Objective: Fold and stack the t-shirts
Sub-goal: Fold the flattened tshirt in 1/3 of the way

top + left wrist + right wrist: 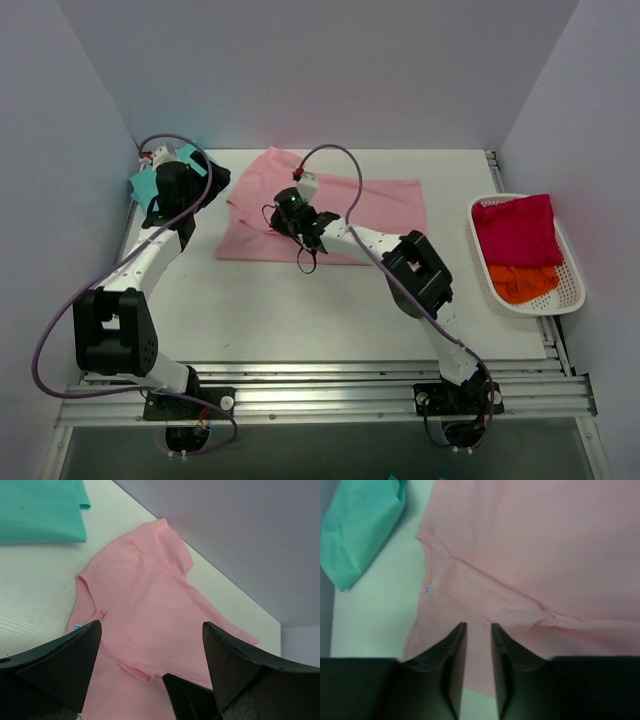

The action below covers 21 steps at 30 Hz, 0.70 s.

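The pale pink t-shirt (pixel 385 205) lies spread on the white table (pixel 300 300), partly folded, with a sleeve turned over its middle (pixel 545 617) and a small tag at the neck (pixel 428 590). My right gripper (pixel 288 215) (pixel 478 626) is low over the shirt's near left part. Its fingers stand close together with a narrow gap, and flat pink cloth shows through it. My left gripper (pixel 215 183) (pixel 151 627) hovers wide open above the shirt's left side, holding nothing. The folded teal t-shirt (pixel 145 183) (pixel 40 510) (pixel 360 530) lies at the far left, half hidden by the left arm.
A white basket (pixel 575 270) at the right edge holds a red cloth (pixel 515 230) and an orange cloth (pixel 522 282). Grey walls close in the back and both sides. The right arm's cable (pixel 340 165) loops above the pink shirt.
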### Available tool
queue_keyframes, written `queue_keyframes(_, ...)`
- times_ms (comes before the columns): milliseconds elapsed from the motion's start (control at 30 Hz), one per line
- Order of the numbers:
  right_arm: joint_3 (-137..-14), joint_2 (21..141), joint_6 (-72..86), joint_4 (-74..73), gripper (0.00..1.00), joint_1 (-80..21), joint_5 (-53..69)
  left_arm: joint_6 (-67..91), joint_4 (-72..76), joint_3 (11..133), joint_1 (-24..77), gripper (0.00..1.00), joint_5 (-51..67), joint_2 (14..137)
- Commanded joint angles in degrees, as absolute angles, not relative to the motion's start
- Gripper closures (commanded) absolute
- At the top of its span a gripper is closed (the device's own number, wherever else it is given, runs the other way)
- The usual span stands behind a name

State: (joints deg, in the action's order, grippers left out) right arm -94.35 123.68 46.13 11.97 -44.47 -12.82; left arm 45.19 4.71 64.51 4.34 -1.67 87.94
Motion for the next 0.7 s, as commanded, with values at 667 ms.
queue_keyframes(667, -111.52, 140.00, 46.67, 1.14, 0.85, -46.06, -12.13, 38.94, 9.23, 57.39, 3.34, 0.10, -3.25, 81.39)
